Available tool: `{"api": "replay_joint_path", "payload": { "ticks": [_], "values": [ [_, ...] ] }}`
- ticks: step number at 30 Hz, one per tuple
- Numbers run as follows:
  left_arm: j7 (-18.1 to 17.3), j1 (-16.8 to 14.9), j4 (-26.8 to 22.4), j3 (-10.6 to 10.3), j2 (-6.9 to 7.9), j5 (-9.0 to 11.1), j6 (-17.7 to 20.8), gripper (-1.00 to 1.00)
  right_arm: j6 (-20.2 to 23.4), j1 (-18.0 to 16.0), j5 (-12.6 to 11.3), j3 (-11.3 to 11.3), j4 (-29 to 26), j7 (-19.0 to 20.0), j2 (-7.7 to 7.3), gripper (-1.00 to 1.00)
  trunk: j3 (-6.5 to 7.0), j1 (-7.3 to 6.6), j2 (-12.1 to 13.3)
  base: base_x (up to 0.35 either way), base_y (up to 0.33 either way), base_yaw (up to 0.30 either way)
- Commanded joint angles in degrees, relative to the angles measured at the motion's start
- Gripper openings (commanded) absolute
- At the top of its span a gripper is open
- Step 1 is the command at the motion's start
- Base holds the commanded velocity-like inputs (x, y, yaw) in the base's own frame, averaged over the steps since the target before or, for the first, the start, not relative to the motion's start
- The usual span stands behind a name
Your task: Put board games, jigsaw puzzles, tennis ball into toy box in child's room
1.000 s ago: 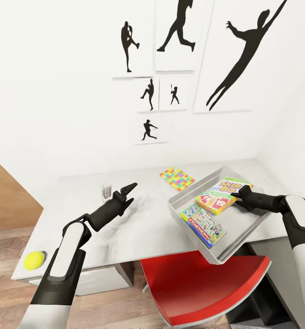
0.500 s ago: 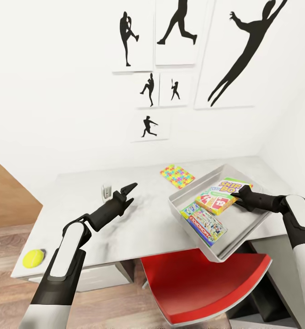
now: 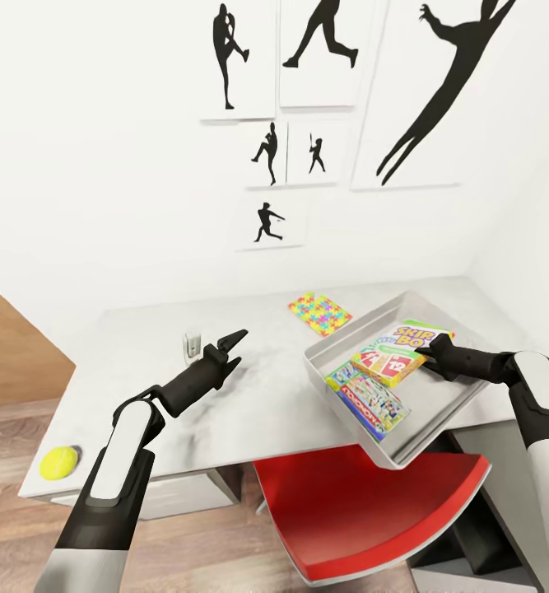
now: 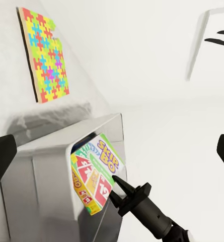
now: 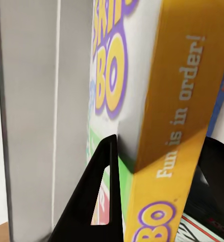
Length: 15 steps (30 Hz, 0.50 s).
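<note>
We read "SKIP BO" in yellow letters on the lid of the Skip-Bo box [image 3: 396,349] lying in the toy box [image 3: 340,346]. Its orange side [image 5: 174,126] carried the line "Fun is in order!" Red cards printed on the lid showed the number "12". The blue game box [image 3: 366,403] beside it bore red lettering we could not make out.
</note>
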Motion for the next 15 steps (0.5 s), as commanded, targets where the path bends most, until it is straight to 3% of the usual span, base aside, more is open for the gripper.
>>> {"api": "replay_joint_path", "payload": {
  "ticks": [1,8,15],
  "values": [
    [0.13,-0.06,-0.03,0.05,-0.03,0.25,0.25,1.00,0.31,-0.04,0.39,-0.11,-0.03,-0.64,0.00,-1.00,-0.13,0.03,-0.10,0.000,0.000,0.000],
    [0.09,-0.10,-0.03,0.04,-0.09,0.25,0.27,1.00,0.26,0.05,0.39,-0.20,-0.03,1.13,0.04,-1.00,-0.25,0.03,-0.10,0.000,0.000,0.000],
    [0.14,-0.11,-0.03,-0.43,-0.07,0.25,0.27,1.00,0.14,0.23,0.45,-0.28,0.02,6.00,0.04,-1.00,-0.28,0.03,-0.10,0.000,0.000,0.000]
  ]
}}
